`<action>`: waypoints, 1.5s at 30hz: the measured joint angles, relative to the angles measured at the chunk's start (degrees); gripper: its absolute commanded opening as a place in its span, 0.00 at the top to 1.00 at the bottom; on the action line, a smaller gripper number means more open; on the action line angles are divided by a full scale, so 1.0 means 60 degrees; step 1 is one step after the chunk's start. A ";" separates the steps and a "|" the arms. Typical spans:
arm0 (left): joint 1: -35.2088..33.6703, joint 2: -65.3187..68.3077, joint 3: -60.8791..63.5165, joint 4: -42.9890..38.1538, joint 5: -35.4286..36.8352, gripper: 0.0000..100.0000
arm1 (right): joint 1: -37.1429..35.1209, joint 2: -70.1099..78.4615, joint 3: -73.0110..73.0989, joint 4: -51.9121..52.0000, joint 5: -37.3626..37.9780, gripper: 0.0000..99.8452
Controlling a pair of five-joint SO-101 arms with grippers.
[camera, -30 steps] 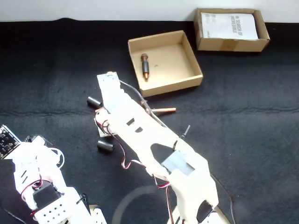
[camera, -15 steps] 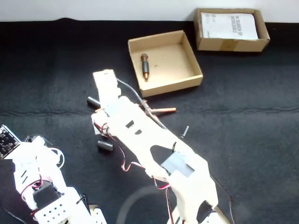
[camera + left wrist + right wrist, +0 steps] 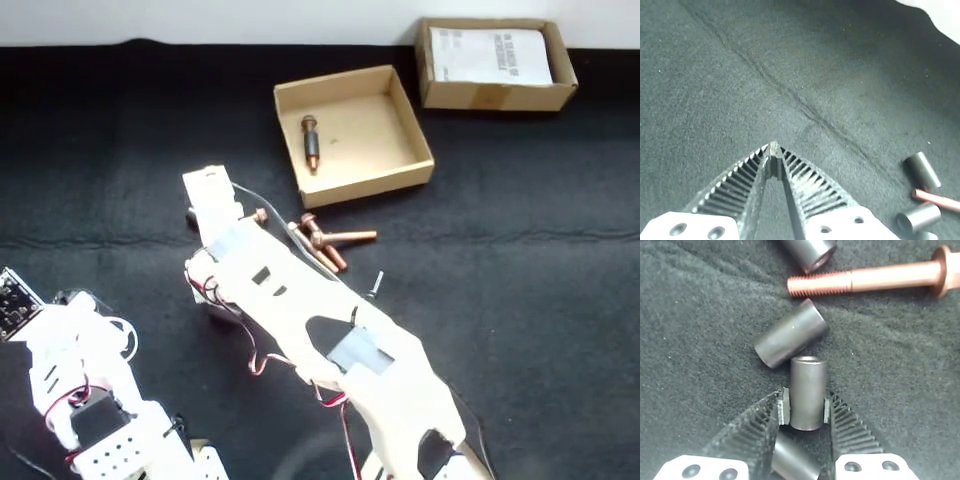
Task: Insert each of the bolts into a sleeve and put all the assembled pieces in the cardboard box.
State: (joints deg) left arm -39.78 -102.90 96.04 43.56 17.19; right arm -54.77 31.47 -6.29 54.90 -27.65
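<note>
My right gripper (image 3: 806,407) is part open around a dark grey sleeve (image 3: 808,385), one finger on each side of it. A second sleeve (image 3: 790,340) lies just beyond it, a third (image 3: 807,251) farther off beside a copper bolt (image 3: 875,277), and another sleeve (image 3: 792,457) lies under the jaws. In the high view the right arm (image 3: 300,300) stretches left of the cardboard box (image 3: 410,120), which holds one assembled piece (image 3: 311,142). Loose bolts (image 3: 340,238) lie near the box's front. My left gripper (image 3: 772,150) is shut over bare cloth, with two sleeves (image 3: 922,170) off to one side.
A second cardboard box (image 3: 560,90) with a printed sheet stands at the back right. A small screw (image 3: 375,285) lies on the black cloth beside the right arm. The left arm (image 3: 70,390) rests at the front left corner.
The right arm has swung left, uncovering the bolts by the box and covering the two sleeves that showed beside it. The left arm has not moved.
</note>
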 measured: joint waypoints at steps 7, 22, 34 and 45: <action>0.0000 0.0000 0.0000 0.0000 0.0000 0.99 | 0.0308 0.0015 0.0000 0.0015 0.0000 0.99; 0.0029 0.0000 0.0000 0.0000 0.0000 0.99 | 0.2066 -0.2740 0.0044 0.0147 0.0000 0.99; 0.0821 0.0000 0.0000 0.0322 0.0000 0.99 | 0.2667 -0.6330 0.0044 0.3282 0.0498 0.99; 0.1538 0.0000 0.0000 0.1099 0.0000 0.99 | 0.3458 -0.9729 0.0044 0.7194 0.0513 0.99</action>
State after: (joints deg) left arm -30.55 -102.90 96.04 50.15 17.19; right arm -34.02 -26.90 -6.02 98.07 -24.57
